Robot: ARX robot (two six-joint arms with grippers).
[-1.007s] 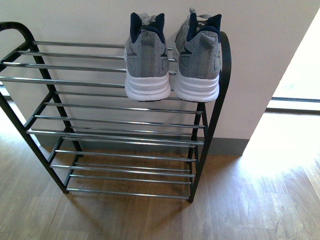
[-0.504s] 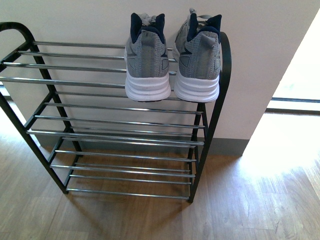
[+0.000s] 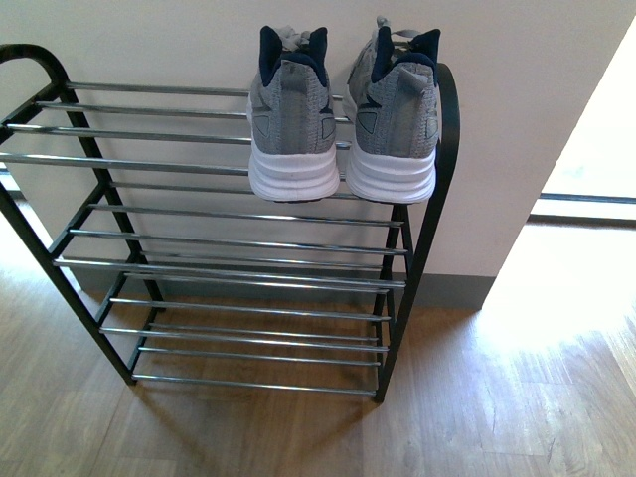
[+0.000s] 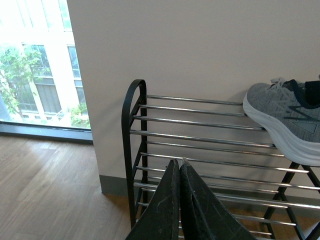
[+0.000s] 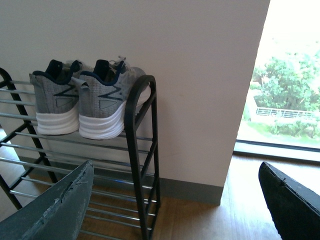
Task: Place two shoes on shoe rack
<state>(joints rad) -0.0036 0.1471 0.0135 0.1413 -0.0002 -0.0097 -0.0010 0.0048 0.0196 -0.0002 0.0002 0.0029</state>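
Your left tool [image 4: 179,163] hung before the rack [image 3: 451,124], its fingers pressed together and gripping nothing. At the right end of the rack's top tier, the left sneaker [image 3: 292,119] and the right sneaker [image 3: 396,111] sat side by side, just apart, with heels toward you and toes toward the wall [image 3: 517,119]. Your right tool [image 5: 175,167] hovered near the rack's right arch with its fingers spread wide, above the wood floor [image 3: 497,397].
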